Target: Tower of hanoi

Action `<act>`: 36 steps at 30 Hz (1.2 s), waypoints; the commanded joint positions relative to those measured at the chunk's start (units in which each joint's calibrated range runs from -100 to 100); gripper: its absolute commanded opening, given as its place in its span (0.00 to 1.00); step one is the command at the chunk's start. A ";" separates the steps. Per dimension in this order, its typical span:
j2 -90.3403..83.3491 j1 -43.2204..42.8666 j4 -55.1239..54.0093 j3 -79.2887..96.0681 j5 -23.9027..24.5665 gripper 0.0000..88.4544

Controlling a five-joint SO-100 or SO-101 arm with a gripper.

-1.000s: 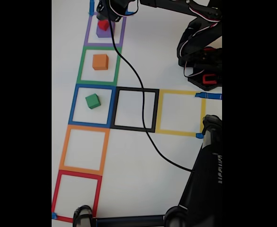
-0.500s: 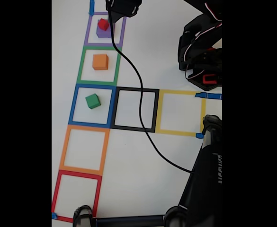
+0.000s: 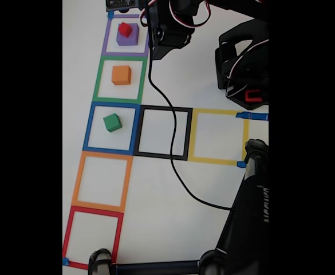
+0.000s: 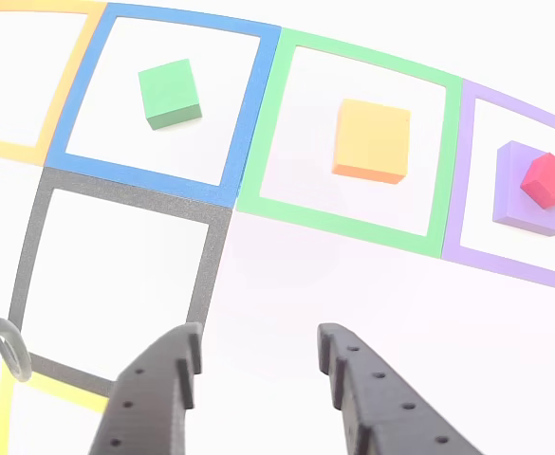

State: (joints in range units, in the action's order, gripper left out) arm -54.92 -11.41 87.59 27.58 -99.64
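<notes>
The hand (image 4: 258,355) hung empty with its fingers spread wide above bare counter (image 4: 286,265). Ahead of it to the right, the red cube (image 4: 546,179) sat on the purple block (image 4: 528,194) inside the purple square (image 4: 467,171), so one stacking looked done. Straight ahead, the orange block (image 4: 373,140) lay alone in the green square (image 4: 258,133), and ahead to the left the green cube (image 4: 169,92) lay in the blue square (image 4: 78,104); both seemingly remained to be moved. The black square (image 4: 30,246), just left of the hand, was empty. The counter was plain white, with a black cable (image 3: 170,143) trailing across it.
</notes>
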 commanded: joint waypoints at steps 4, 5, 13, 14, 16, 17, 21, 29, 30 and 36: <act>-4.47 -0.67 -19.89 17.33 -0.36 0.31; -4.95 -0.67 -23.94 20.60 -0.36 0.34; -1.16 -1.92 -52.04 39.60 -0.36 0.40; 0.70 -2.01 -55.12 40.88 -0.36 0.40; 5.06 -2.20 -63.29 43.97 -0.36 0.40; 7.24 -2.40 -69.12 46.15 -0.36 0.40; 13.78 -3.74 -83.21 51.06 -0.36 0.40; 27.26 -6.04 -112.85 61.15 -0.36 0.40; 30.01 -6.23 -116.90 61.60 -0.36 0.40; 49.55 -6.42 -138.11 58.51 -0.36 0.41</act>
State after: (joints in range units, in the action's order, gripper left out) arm -14.82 -17.61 -39.30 89.38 -99.64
